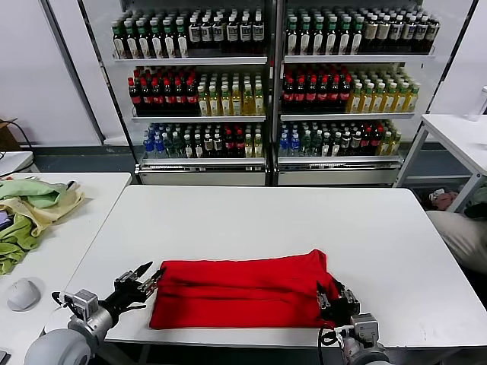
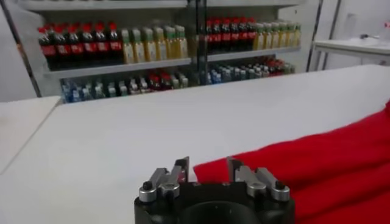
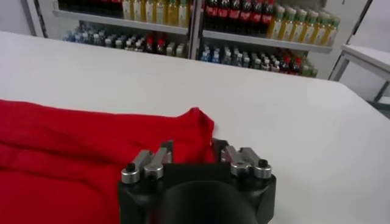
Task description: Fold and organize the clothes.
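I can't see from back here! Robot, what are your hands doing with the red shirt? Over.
Left gripper open at the red T-shirt's left edge. Right gripper open at its right edge. Shirt folded flat on the white table, not held. Nothing in the way.

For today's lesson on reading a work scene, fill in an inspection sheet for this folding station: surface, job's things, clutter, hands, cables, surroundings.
Surface: white table, bare apart from the shirt.
Job's things: red T-shirt lying folded into a flat band near the front edge; no print visible.
Clutter: none seen on the main table; green and yellow cloths and a grey mouse on the side table to the left.
Hands: left hand open at the shirt's left end; right hand open at the right end, over the cloth's edge. Neither holds the shirt.
Cables: short black wires on both wrists.
Surroundings: shelves of bottled drinks behind; another white table to the right.
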{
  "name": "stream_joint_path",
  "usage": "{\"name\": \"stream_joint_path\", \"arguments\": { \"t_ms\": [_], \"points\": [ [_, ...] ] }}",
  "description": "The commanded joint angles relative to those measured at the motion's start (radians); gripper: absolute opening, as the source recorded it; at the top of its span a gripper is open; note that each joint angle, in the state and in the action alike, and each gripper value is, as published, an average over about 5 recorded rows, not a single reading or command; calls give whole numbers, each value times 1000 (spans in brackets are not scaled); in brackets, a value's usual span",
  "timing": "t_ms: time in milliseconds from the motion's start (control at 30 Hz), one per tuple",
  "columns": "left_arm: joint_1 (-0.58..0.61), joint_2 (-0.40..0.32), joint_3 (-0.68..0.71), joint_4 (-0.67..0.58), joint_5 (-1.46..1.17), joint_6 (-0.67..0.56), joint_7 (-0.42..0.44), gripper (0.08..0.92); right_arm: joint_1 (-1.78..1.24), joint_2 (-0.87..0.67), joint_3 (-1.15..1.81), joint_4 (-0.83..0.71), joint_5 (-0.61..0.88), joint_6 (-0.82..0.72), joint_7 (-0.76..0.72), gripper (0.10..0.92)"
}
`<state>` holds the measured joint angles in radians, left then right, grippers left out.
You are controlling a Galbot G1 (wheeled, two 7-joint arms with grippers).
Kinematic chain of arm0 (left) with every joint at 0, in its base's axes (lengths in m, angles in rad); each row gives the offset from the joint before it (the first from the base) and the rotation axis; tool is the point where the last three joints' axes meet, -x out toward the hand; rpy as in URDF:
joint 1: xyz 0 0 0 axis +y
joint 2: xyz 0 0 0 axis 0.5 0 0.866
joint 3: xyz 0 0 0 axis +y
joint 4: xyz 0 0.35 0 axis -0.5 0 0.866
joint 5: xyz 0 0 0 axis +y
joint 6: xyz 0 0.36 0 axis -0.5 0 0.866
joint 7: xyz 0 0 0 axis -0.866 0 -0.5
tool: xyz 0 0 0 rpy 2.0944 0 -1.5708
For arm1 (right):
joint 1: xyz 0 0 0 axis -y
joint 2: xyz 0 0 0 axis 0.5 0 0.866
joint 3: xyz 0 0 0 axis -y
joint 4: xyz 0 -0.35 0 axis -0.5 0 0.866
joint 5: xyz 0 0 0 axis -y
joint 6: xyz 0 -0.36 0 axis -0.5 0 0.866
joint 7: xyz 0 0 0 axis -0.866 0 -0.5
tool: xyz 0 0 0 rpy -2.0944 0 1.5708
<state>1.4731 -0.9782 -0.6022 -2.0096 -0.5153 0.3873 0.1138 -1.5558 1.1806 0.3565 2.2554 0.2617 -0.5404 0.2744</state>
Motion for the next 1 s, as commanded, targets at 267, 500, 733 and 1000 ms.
{"name": "stream_joint_path", "arguments": {
  "t_ms": [267, 500, 733, 1000],
  "points": [
    [18, -188, 250, -110, -41, 70, -592, 789, -19, 12, -19, 15, -66, 55, -3, 805],
    [-8, -189, 255, -38, -115, 74, -612, 822, -19, 13, -23, 12, -71, 57, -4, 823],
    [-2, -198, 266, -39, -135, 73, -613, 777, -14, 11, -27, 3, -73, 60, -4, 823],
    [1, -203, 262, -40, -144, 67, -609, 546, -15, 12, -26, -6, -75, 66, -3, 823]
  ]
}}
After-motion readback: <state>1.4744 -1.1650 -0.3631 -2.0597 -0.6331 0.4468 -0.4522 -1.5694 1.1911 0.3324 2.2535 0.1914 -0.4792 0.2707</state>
